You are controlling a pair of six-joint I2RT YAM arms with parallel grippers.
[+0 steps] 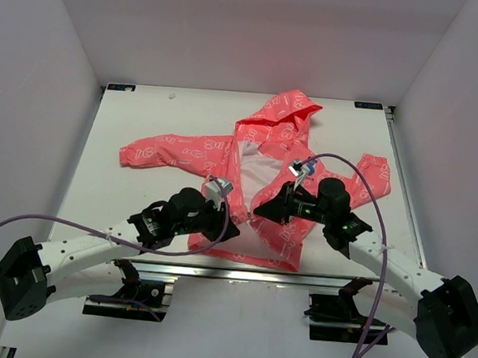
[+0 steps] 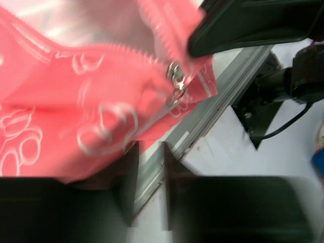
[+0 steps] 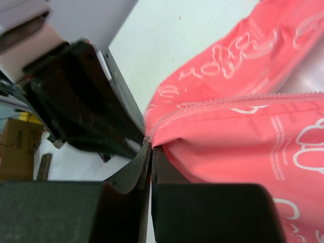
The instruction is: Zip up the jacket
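The coral-pink hooded jacket (image 1: pixel 278 161) lies on the white table (image 1: pixel 137 195), hood to the far side, front open on white lining. My right gripper (image 1: pixel 263 208) is shut on the bottom end of one zipper edge (image 3: pixel 202 107), pinching it at the fingertips (image 3: pixel 147 152). My left gripper (image 1: pixel 230 225) is at the other front panel's lower corner. In the left wrist view its jaws (image 2: pixel 149 149) stand a little apart with nothing between them; pink cloth (image 2: pixel 76 101) lies just over the left finger. The metal zipper slider (image 2: pixel 175 76) sits above the gap, beside the right gripper's black finger (image 2: pixel 243 25).
The table's front metal rail (image 1: pixel 214 271) runs just below the jacket's hem and shows in the left wrist view (image 2: pixel 207 121). Black arm mounts (image 1: pixel 120 294) sit under it. White walls (image 1: pixel 29 85) close in the table on three sides. Purple cables (image 1: pixel 371 199) loop from both arms.
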